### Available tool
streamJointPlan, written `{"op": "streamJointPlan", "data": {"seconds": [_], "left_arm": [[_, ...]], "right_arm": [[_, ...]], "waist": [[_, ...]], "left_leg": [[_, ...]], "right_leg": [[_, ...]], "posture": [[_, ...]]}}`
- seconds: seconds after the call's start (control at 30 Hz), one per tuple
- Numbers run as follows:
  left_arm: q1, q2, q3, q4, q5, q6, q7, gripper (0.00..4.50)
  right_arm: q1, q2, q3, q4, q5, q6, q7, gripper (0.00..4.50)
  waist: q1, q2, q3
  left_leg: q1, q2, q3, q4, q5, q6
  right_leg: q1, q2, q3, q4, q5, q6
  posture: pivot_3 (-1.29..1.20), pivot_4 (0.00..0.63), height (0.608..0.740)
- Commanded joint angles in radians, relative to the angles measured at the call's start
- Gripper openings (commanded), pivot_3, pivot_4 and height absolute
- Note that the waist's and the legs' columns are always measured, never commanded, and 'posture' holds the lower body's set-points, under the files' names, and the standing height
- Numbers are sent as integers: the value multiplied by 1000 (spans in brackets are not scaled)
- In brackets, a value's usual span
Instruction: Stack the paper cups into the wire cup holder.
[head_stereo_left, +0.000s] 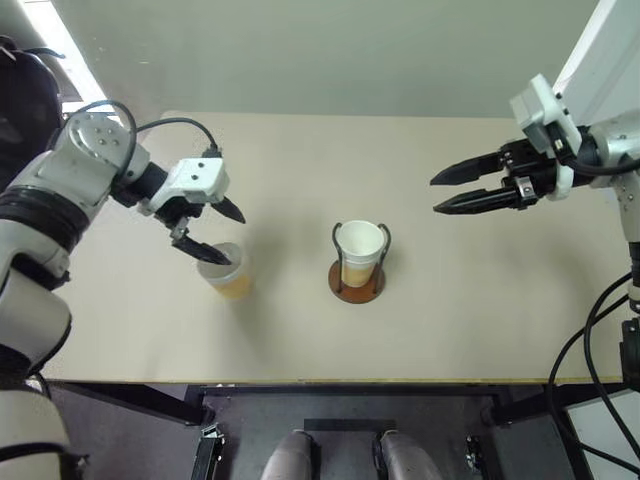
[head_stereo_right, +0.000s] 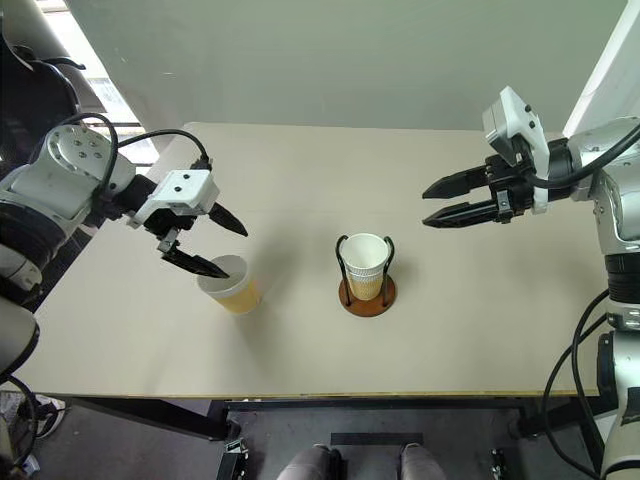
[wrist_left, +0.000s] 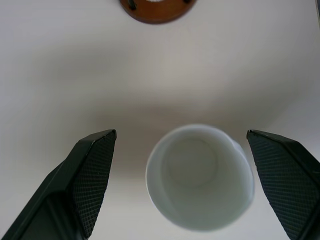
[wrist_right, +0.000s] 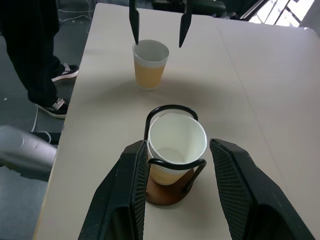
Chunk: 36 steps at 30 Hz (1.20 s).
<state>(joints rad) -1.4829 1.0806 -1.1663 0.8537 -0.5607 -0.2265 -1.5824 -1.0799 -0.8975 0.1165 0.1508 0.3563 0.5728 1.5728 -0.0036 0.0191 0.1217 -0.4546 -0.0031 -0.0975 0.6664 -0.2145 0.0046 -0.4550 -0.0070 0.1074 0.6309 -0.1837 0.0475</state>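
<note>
Paper cups in the left eye view: a stack nested in the wire cup holder (head_stereo_left: 357, 280), one (head_stereo_left: 226, 270) loose under the spread, empty left gripper (head_stereo_left: 213, 232). Right wrist view: right gripper (wrist_right: 180, 195) apart, empty, above the holder.

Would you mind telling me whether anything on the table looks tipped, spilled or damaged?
Nothing stands out. One paper cup stands upright on the table, and the stacked cups sit upright inside the wire cup holder.
</note>
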Motion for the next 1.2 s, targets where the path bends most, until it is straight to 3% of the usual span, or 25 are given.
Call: {"op": "streamJointPlan", "data": {"seconds": [0.03, 0.3, 0.5, 0.93, 1.2], "left_arm": [[-54, 39, -39, -52, -6, -40, -32, 4500], [-108, 126, -156, -221, -13, -66, -32, 4500], [-128, 175, -213, -273, 66, -112, -32, 4500], [-91, 188, -206, -309, 144, -153, -32, 4500], [-17, 158, -175, -237, 182, -232, -32, 4500]], "right_arm": [[-19, -24, -10, -3, -2, -12, 13, 1969], [-32, -45, 2, 29, -16, -31, 39, 1969], [-47, -59, 21, 55, -13, -43, 42, 1969], [-82, -52, 51, 90, -6, -59, 42, 1969], [-81, -51, 45, 79, -8, -50, 42, 1969]], "waist": [[1, 0, 0], [0, 0, 0], [-2, 0, 0], [-1, 0, 0], [-1, 0, 0]], "left_leg": [[0, -1, 1, 0, 0, 0], [-1, -1, 0, 0, 0, 0], [1, -1, 0, -1, 0, 0], [0, -1, -1, -1, 0, 0], [1, 0, -2, -1, 0, 0]], "right_leg": [[0, 1, -1, 0, 0, 0], [0, 0, -1, -1, 0, -1], [0, 2, -1, 0, -1, -2], [0, 0, -1, 0, 0, -3], [0, 0, -2, 1, 0, -2]], "posture": [[0, 150, 740], [0, 150, 740], [0, 150, 740], [0, 150, 740], [0, 150, 740]]}}
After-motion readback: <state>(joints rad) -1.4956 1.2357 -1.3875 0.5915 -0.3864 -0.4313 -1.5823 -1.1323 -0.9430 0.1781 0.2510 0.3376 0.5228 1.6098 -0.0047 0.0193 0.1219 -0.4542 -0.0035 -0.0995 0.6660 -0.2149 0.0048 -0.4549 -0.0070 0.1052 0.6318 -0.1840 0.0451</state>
